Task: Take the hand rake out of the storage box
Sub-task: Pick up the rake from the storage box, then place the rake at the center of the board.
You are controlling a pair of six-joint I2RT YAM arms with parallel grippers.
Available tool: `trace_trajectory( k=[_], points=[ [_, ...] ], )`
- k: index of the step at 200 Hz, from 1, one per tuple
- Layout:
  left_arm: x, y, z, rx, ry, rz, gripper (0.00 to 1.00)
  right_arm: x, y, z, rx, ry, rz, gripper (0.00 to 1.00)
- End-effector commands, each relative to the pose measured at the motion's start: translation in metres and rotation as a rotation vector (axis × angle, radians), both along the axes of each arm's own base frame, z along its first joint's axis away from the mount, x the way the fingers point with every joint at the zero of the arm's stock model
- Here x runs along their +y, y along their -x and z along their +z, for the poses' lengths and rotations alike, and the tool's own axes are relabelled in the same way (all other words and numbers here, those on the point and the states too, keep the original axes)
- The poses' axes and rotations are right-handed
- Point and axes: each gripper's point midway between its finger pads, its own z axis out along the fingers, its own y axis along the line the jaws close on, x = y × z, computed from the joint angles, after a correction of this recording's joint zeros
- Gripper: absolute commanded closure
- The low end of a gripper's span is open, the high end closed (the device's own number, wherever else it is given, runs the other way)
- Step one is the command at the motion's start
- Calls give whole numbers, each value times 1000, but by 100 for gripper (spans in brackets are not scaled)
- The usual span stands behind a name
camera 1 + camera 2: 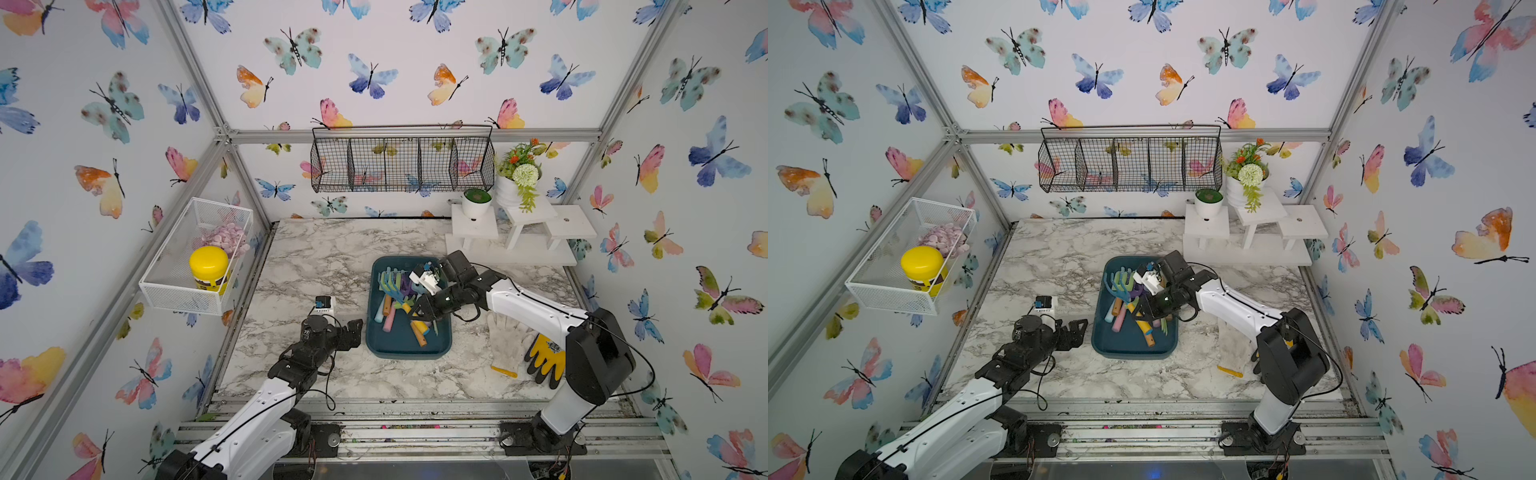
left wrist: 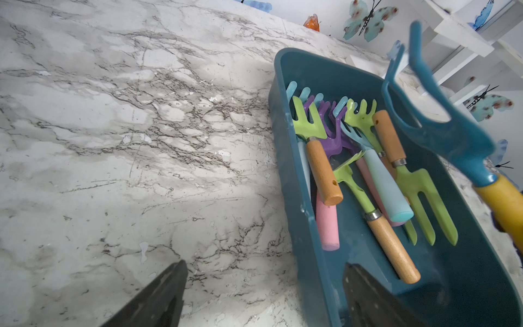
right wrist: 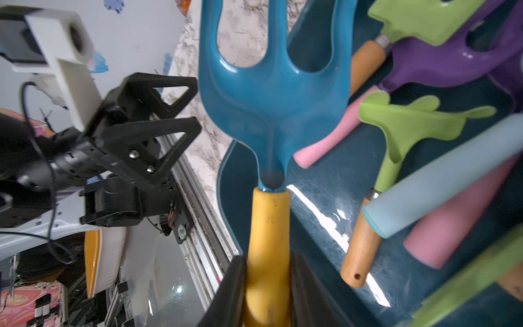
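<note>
The right gripper (image 3: 267,263) is clenched on the yellow handle of the hand rake (image 3: 274,99), a finger pressed to each side and the blue pronged head pointing out ahead. In the left wrist view the rake hangs tilted above the storage box (image 2: 280,119), clear of the other tools (image 2: 322,170) piled on the box floor. In both top views it is over the far half of the box, so the lift looks done and the carry-out not yet made. The next move calls for taking the rake across a rim and down onto the surface (image 1: 316,257).

The left gripper (image 1: 355,328) hangs with jaws spread and nothing between them, just beside the box's left rim, so that side is tight. On the right, gloves (image 1: 509,338) lie near the box, and a white stand (image 1: 569,226) sits behind it. The widest bare room is the far left of the surface and the strip in front of the box. If the rake dips, its prongs could catch the piled tools.
</note>
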Motion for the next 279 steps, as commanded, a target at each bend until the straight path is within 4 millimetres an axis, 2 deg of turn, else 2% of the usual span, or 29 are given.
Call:
trace_trajectory(
  k=[1,16,33,64,98,129,147,187,234,279],
  points=[
    [-4,-3,8,-25,8,-22,9,8,1,40,-55,-116,20,86],
    [-4,-4,9,-26,8,-21,9,-1,-11,47,-118,-65,-52,86],
    [-4,-4,8,-25,7,-21,9,-20,-29,52,-200,46,-164,85],
    [-5,-4,8,-21,7,-24,9,-66,-57,50,-328,260,-367,85],
    [-5,-4,8,-23,8,-25,9,-124,-77,25,-371,453,-553,84],
    [-5,-3,8,-24,9,-27,9,-168,-85,2,-346,482,-664,83],
    [-5,-3,8,-24,8,-28,9,-184,-85,-13,-328,487,-691,83],
    [-5,-4,8,-23,9,-28,9,-196,-87,-46,-290,536,-708,83],
    [-5,-4,8,-24,8,-28,9,-183,-96,-74,-237,529,-673,83],
    [-5,-4,8,-21,8,-28,9,-176,-114,-94,-215,565,-653,81]
  ],
)
